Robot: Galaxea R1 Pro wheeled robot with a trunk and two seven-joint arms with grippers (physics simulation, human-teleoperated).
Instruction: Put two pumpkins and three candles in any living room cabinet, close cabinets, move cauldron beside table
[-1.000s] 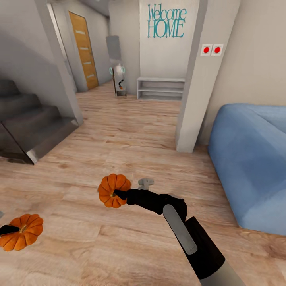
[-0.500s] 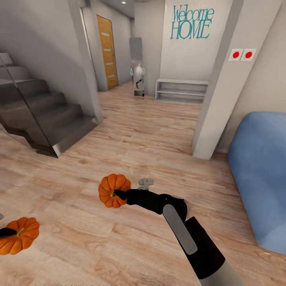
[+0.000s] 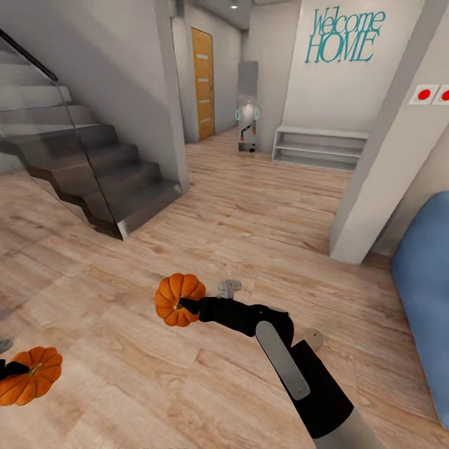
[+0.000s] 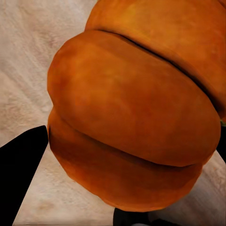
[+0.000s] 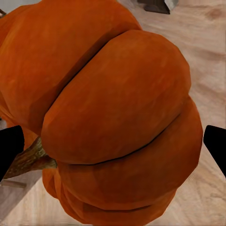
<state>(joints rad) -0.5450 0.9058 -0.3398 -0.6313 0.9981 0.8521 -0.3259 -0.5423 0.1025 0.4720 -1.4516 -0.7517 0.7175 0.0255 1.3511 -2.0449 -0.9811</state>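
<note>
Pumpkin sits clamped in your right tool, mid-air over the wooden floor; a second pumpkin, near left, is gripped by your left tool. The head view alone shows stairs far left.

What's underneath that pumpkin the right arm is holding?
Bare wooden floor lies below the pumpkin held in the right gripper. The patch directly beneath is hidden by the pumpkin.
</note>
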